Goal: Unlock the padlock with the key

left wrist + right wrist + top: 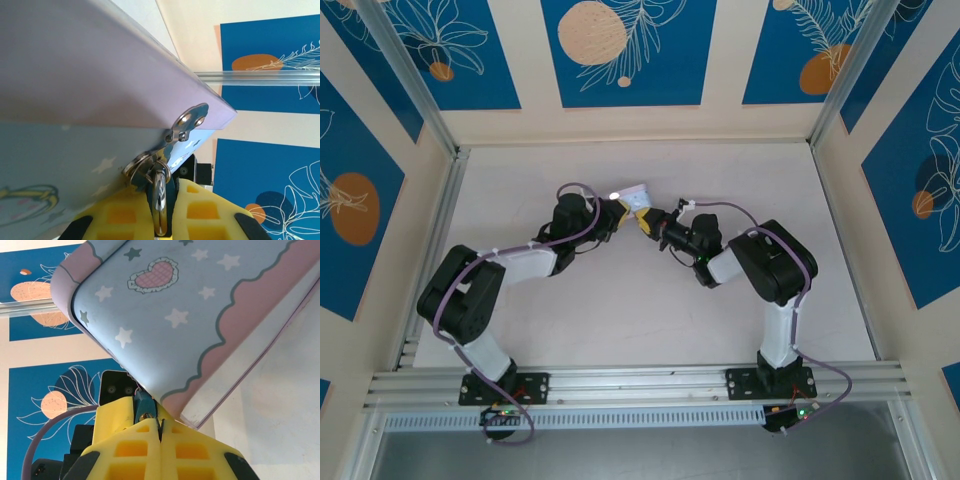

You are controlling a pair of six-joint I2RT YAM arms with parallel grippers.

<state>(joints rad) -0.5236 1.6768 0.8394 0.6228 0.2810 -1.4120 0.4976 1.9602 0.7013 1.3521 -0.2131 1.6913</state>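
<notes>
The bench (620, 320) carries nothing of the task; I hold it all above the bench, and the tin (200, 315) is my landmark. It is pale blue with a pink scalloped band, stars and a heart. I can read no brand, label or writing anywhere on it.

My left tool (161, 200) comes up from under the tin's hasp (190, 121), fingers clamped on the padlock (144, 407). The padlock hangs at the tin's lower edge, its metal loop threaded through the ring below the hasp.

My right tool (161, 432) meets the same lower edge of the tin from the other side, fingers pressed together. A thin dark sliver sits in their seam, which I take for the key (161, 424), its tip just beside the padlock.

I judge the task to be at the insertion step. The lock is held and the key presented, but the loop looks closed. I cannot tell whether the key is in the keyhole. Turning it and freeing the loop are left.
</notes>
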